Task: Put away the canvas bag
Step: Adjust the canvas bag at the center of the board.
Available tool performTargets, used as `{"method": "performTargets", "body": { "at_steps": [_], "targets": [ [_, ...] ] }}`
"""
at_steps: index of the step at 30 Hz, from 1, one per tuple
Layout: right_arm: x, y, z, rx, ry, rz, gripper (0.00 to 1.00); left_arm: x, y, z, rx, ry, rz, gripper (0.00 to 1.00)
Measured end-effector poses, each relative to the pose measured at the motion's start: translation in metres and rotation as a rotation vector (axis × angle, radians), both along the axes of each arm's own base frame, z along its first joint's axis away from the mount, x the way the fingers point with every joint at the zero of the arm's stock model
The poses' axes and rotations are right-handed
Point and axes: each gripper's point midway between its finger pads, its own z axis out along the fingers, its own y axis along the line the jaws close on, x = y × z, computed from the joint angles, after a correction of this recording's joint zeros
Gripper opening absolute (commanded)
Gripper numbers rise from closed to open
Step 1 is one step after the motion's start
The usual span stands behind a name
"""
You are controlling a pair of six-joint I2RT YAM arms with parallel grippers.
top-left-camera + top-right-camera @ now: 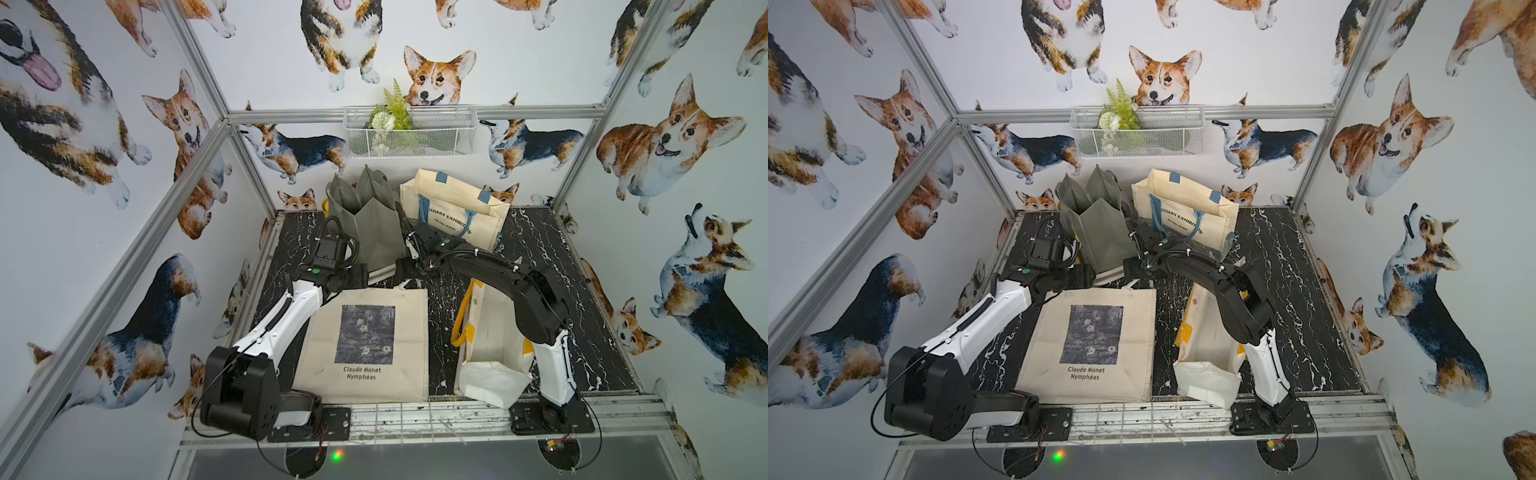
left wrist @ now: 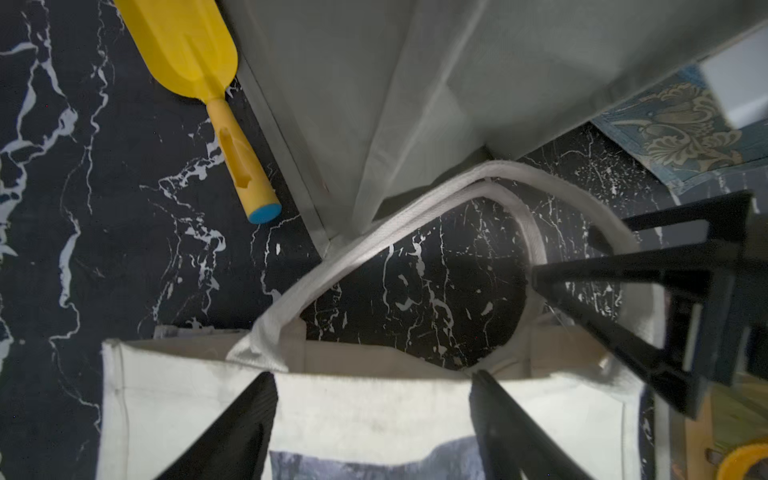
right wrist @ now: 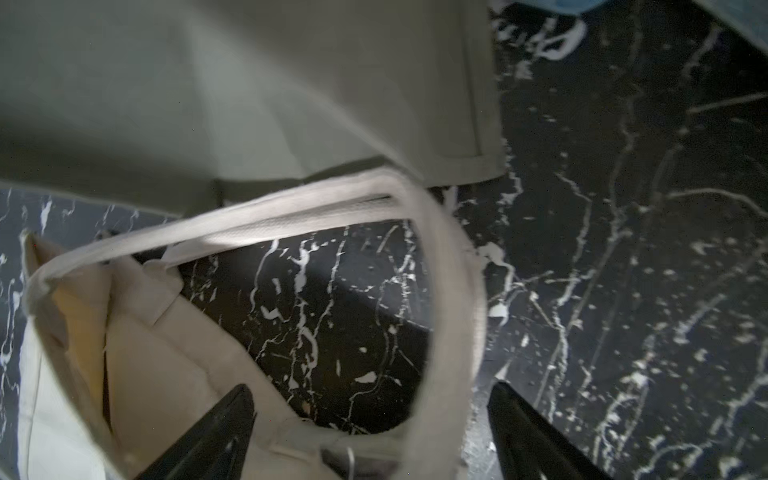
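Corgi-print walls close in a black marbled worktop [image 1: 590, 332], and from how things lie the job looks barely begun. Toward the left, the left end effector [image 2: 374, 382] hangs over the top hem of the canvas bag [image 1: 365, 332] with its jaws spread wide and nothing between them. The bag itself, the one printed with the Monet picture, lies flat in the near middle of the worktop, not stowed anywhere. Its handles [image 2: 395, 232] reach back to the foot of the grey bag [image 1: 374, 232] standing behind it, touching or nearly so. Just right of that, the right end effector [image 3: 372, 386] is likewise released, jaws wide with a strap of the handle loop passing loosely between them. Further right stand a cream tote [image 1: 457, 208] and, nearer, a white bag [image 1: 490, 340] on its side. Gripping, lifting and stowing all appear left to do.
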Motion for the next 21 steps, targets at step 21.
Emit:
{"method": "performTargets", "body": {
  "at_steps": [21],
  "targets": [
    [0.012,-0.019,-0.065,-0.108,0.083,-0.148,0.76,0.003,-0.001,-0.115,0.13,0.251,-0.109,0.44]
  ]
}}
